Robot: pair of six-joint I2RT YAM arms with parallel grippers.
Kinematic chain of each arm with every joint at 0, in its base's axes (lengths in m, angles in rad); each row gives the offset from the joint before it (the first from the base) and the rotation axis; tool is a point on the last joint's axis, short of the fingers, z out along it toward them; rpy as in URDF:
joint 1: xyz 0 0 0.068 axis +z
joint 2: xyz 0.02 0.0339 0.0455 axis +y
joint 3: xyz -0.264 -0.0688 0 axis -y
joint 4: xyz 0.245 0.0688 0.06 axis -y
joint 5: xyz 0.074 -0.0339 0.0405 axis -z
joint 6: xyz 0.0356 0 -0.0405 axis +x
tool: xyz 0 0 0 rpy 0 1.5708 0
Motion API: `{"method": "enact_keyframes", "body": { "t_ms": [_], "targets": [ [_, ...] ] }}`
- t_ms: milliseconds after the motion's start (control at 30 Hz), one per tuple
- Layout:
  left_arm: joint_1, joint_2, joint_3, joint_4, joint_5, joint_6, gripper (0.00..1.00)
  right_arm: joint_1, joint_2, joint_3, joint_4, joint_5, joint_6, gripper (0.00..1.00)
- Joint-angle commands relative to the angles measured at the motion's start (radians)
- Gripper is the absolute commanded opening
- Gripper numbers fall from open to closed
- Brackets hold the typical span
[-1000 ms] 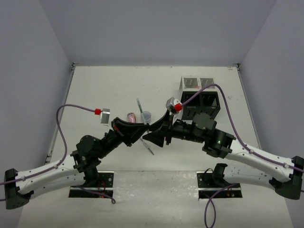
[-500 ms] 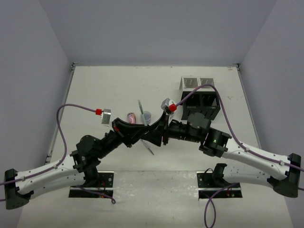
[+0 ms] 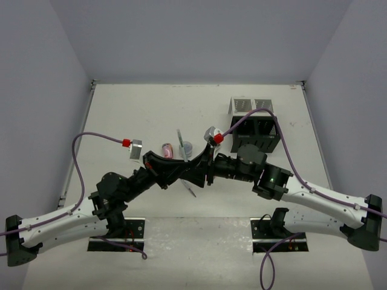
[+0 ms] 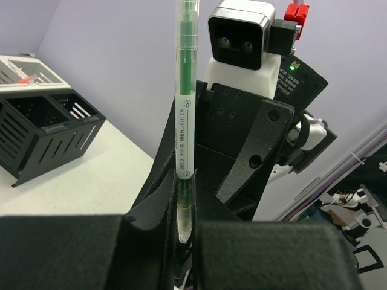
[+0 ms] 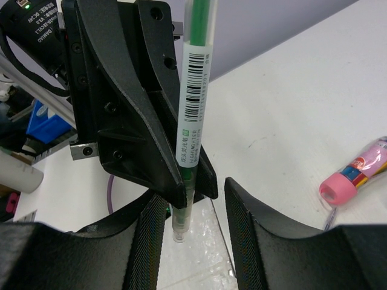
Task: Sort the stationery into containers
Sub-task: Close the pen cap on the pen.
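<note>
Green highlighter [image 4: 184, 121], held off the table [image 3: 121, 115] at its middle, where the two arms meet.
Left gripper [image 4: 181, 226] clamped near one end of it. Right gripper [image 5: 195, 196] has jaws apart, with that same end standing in the gap, close to one finger. Pink marker [image 5: 354, 175] lies on the table nearby. Black container [image 3: 257, 133] and white container [image 3: 245, 106] stand together at far right.

The pale table [image 3: 133, 109] carries a black mesh organiser [image 3: 257, 136] with a silver mesh organiser [image 3: 245, 106] just behind it, and, mid-table, a pink marker [image 3: 167, 148], a round grey-blue pot [image 3: 187, 147] and a thin pen [image 3: 191, 188].
</note>
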Motion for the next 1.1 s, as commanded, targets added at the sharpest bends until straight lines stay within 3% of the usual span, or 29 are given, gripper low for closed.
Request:
{"method": "enact_keyframes", "body": {
  "t_ms": [0,300,467,700,1067],
  "targets": [
    [-0.011,-0.008,0.013,-0.033,0.029,0.033,0.0,-0.002,-0.017,-0.019,0.068,0.016,-0.002,0.45],
    [-0.011,-0.004,0.006,-0.034,0.017,0.031,0.0,-0.002,-0.039,-0.039,0.065,0.007,-0.002,0.41],
    [-0.011,-0.007,-0.001,-0.039,0.009,0.046,0.0,-0.003,-0.056,-0.038,0.062,-0.031,0.012,0.56],
    [-0.011,-0.004,-0.007,-0.025,0.012,0.052,0.0,-0.003,-0.044,-0.024,0.02,-0.02,0.009,0.66],
    [-0.011,-0.025,0.006,-0.054,0.002,0.067,0.0,-0.003,-0.048,-0.039,-0.017,-0.006,-0.015,0.55]
  ]
}}
